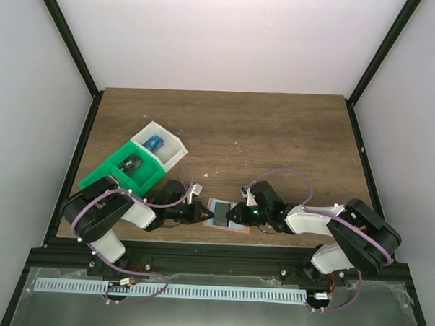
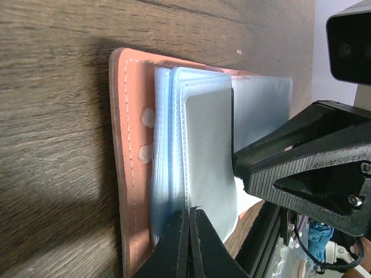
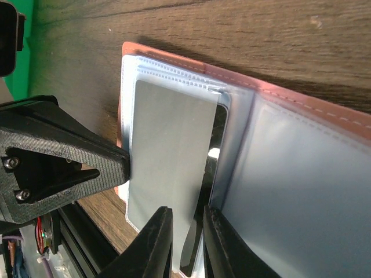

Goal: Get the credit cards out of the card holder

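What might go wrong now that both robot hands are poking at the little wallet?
The left hand and right hand both meet the clear sleeves of the card holder. A pull might drag or tear it instead of freeing the grey card. It also lies near the front edge of the table, so it may slide off. The hands are very close together and might bump.

In the top view the holder (image 1: 227, 216) is small but shows a dark grey card, and what lies in the green tray (image 1: 100, 177) cannot be made out. In the left wrist view the left gripper (image 2: 189, 231) covers the holder's near edge; whether it pinches anything is unclear. In the right wrist view a dark card (image 3: 217, 139) shows only as a sliver behind a grey sleeve (image 3: 168, 156), and the holder's right side runs off the picture.
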Available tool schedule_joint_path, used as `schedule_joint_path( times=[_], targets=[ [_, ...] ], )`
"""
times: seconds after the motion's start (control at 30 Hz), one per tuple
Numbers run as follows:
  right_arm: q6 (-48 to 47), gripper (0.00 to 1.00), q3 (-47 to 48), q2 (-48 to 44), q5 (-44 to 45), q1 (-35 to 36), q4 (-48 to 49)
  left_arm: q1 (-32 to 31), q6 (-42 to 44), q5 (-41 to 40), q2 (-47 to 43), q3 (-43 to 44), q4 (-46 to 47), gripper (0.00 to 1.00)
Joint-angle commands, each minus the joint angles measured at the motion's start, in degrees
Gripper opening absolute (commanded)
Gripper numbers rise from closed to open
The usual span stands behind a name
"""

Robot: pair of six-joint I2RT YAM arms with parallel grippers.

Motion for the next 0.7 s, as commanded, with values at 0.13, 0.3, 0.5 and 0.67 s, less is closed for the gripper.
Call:
schedule_joint_path(
  times=[0.13, 0.3, 0.5, 0.67],
  targets=[
    [1.34, 0.17, -1.54, -0.69, 1.36, 0.51, 2.5, -0.35, 2.09, -2.33, -0.58, -0.58, -4.96, 0.0],
    [2.18, 0.18, -1.99, -2.8, 3.57, 0.51, 1.58, -0.45, 2.67, -3.56, -1.99, -0.11, -8.96, 0.0],
    [1.97, 0.18, -2.54, -5.24, 4.13, 0.51, 1.03, -0.8, -0.36, -2.2, -8.31, 0.47, -9.04, 0.03],
    [2.14, 0.18, -2.88, -4.99, 3.84, 0.51, 1.85, -0.82, -1.28, -1.61, -10.3, 1.19, -7.95, 0.11]
  ],
)
